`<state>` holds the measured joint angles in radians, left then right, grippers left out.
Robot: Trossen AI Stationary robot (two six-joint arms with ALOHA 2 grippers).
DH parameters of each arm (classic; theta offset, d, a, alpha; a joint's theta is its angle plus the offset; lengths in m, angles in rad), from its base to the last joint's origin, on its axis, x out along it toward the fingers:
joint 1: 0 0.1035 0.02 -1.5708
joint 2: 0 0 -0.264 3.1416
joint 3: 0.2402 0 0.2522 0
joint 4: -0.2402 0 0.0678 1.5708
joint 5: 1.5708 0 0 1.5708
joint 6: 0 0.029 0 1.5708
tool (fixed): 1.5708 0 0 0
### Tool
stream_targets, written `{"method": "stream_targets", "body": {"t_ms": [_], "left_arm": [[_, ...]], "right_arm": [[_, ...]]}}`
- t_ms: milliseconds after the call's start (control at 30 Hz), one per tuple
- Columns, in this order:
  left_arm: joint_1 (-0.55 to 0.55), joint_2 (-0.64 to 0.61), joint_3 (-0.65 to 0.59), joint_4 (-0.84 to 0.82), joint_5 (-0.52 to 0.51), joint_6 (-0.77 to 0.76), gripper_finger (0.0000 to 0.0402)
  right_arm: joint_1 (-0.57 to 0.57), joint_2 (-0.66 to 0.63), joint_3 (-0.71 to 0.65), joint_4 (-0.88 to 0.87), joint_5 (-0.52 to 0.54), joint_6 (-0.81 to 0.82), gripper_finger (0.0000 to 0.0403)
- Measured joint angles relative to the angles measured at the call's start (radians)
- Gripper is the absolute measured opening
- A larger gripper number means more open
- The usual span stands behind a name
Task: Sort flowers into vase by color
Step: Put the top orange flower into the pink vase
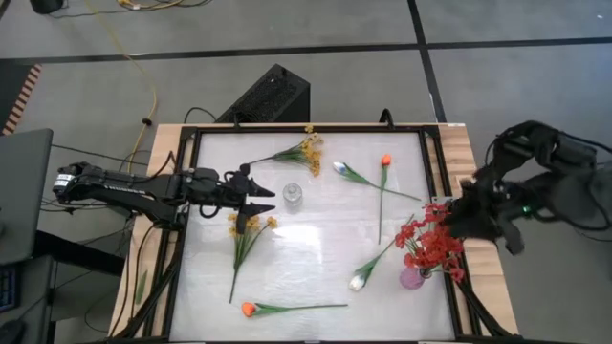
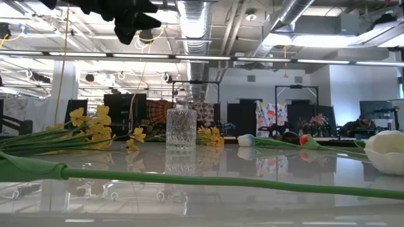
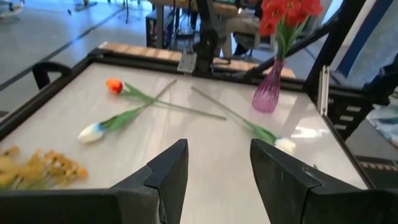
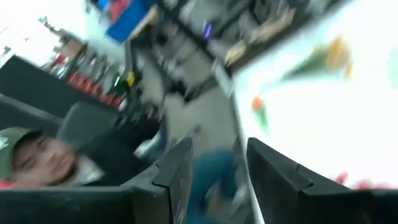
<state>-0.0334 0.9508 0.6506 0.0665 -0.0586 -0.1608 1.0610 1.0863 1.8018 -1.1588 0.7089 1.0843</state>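
Beside yellow sprays (image 1: 246,229) (loose): clear vase (image 1: 293,197)

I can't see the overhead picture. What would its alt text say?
Seen from above, flowers lie scattered on a white table: yellow sprays, orange tulips and white tulips. Red flowers stand in a purple vase by the right claw; the open left claw hovers beside a clear glass vase.

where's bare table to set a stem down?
Bare: middle strip between the clear vase and the orange tulip, and the stretch above the near orange tulip. Crowded: the purple vase corner with red flowers, and yellow sprays by the left end effector.
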Motion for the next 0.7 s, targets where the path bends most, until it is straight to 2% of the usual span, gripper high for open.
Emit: {"method": "stream_targets", "body": {"t_ms": [100, 233, 367, 467, 567, 633, 700], "left_arm": [[0.000, 0.000, 0.000, -0.030, 0.000, -0.005, 0.0162], [0.000, 0.000, 0.000, -0.048, 0.000, -0.008, 0.0162], [0.000, 0.000, 0.000, -0.051, 0.000, -0.009, 0.0162], [0.000, 0.000, 0.000, -0.054, 0.000, -0.017, 0.0162], [-0.001, 0.000, 0.000, -0.057, 0.000, -0.018, 0.0162], [-0.004, 0.000, 0.000, -0.057, -0.001, -0.019, 0.0162], [-0.009, 0.000, 0.000, -0.057, -0.001, -0.019, 0.0162]], "right_arm": [[-0.107, -0.001, 0.012, -0.002, 0.049, -0.110, 0.0176], [-0.263, 0.006, 0.012, -0.057, 0.055, -0.193, 0.0172], [-0.406, 0.048, 0.012, -0.141, 0.041, -0.210, 0.0152], [-0.476, 0.095, 0.012, -0.212, -0.047, -0.205, 0.0118], [-0.521, 0.151, 0.011, -0.299, -0.142, -0.172, 0.0064], [-0.529, 0.190, 0.011, -0.359, -0.164, -0.160, 0.0024], [-0.524, 0.231, 0.011, -0.403, -0.165, -0.124, 0.0016]]}}
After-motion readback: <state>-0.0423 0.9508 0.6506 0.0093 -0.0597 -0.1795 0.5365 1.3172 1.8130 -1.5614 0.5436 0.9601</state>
